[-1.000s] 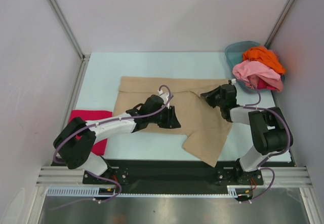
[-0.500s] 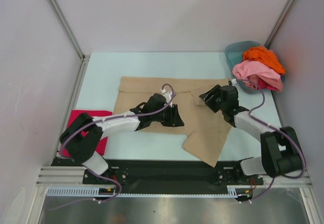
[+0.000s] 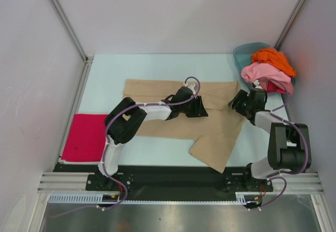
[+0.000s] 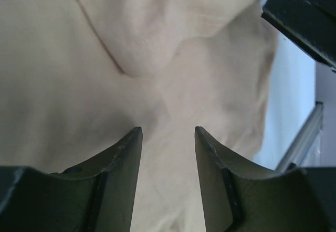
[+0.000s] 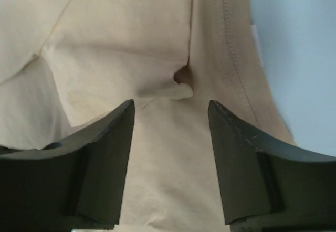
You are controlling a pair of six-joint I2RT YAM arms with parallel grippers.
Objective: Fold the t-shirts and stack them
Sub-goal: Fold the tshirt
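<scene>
A large tan t-shirt (image 3: 215,135) lies spread over the middle of the table, with a flap hanging toward the front edge. My left gripper (image 3: 203,108) reaches far right across it and stands open just above the cloth (image 4: 157,85), holding nothing. My right gripper (image 3: 235,103) is open too, low over the shirt's right edge, where a small pucker (image 5: 181,80) sits ahead of the jaws. A folded magenta-red t-shirt (image 3: 86,136) lies at the front left. Orange (image 3: 273,59) and pink (image 3: 262,74) t-shirts are heaped in the basin.
The teal basin (image 3: 242,52) stands in the back right corner, against the wall. Bare pale table (image 5: 299,43) shows just right of the tan shirt's hem. The two grippers are close together, and the right one's black body (image 4: 307,17) shows in the left wrist view.
The right gripper has opened, let go of the tan cloth and moved right toward the shirt's edge. The left arm has stretched right across the shirt, uncovering the magenta one.
</scene>
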